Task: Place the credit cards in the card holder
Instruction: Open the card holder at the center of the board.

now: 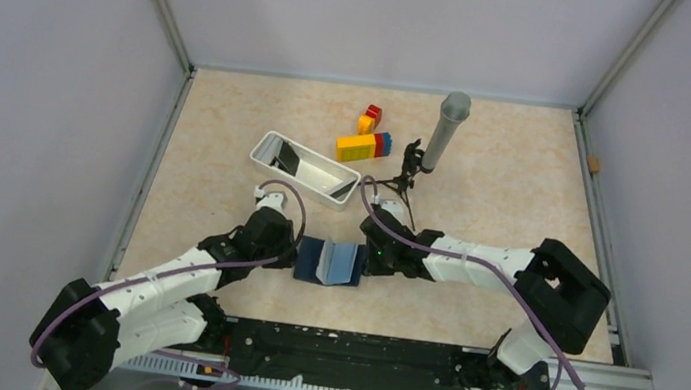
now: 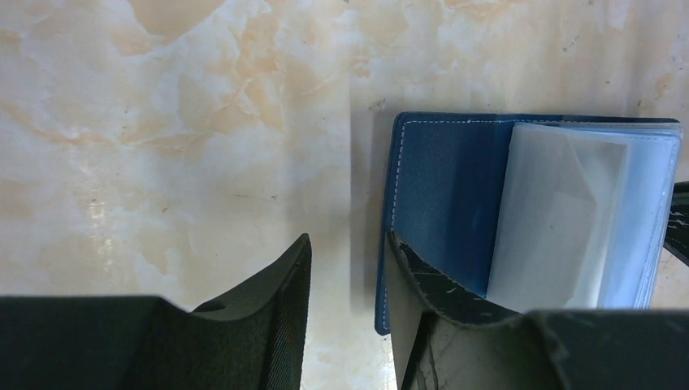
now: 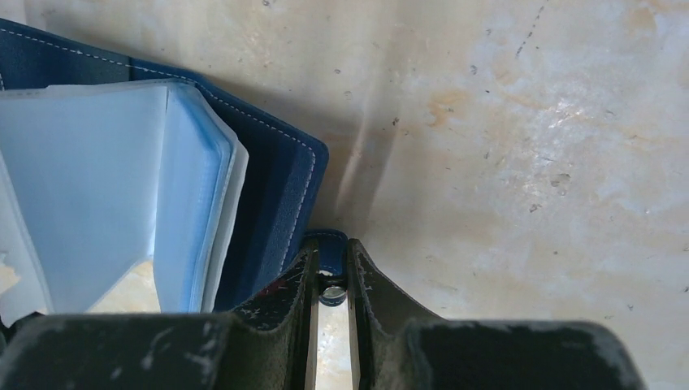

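Marbled tabletop (image 3: 528, 122) — right claw (image 3: 331, 260) pinches card holder (image 3: 284, 179) tab; left claw (image 2: 349, 253) parted, astride cover.

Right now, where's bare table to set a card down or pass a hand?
Free: right side, between grey cylinder and right wall; left strip between white tray and left wall. Crowded: tray, toy blocks, cylinder at mid-table; near centre, left gripper and right gripper flank the card holder.
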`<state>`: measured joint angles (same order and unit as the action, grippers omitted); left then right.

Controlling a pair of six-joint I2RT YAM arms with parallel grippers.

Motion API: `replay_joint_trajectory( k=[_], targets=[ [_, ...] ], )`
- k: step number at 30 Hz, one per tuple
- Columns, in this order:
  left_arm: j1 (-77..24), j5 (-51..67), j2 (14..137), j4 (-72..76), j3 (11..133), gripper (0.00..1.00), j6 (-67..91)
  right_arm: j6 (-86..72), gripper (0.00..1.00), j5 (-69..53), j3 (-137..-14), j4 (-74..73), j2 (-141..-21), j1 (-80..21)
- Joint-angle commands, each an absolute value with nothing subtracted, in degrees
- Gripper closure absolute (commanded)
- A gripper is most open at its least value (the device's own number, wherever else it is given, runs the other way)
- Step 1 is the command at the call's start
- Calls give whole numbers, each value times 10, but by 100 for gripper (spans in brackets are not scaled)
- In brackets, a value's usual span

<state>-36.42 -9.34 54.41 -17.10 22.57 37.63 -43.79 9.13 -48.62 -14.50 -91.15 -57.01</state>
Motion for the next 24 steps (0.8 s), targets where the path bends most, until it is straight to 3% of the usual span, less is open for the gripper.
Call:
replay_joint_trajectory(
  k=[1, 10, 24],
  targets=[
    [-363, -62, 552, -99, 207, 60, 385, -444, 100, 104, -484, -128, -917, -577],
    [-363, -48, 551, -86, 209, 60, 383, -433, 100, 84, -477, -97, -887, -577],
    [-362, -14, 509, -113, 276, 40, 347, -433, 100, 54, -465, -35, -825, -577]
  ],
)
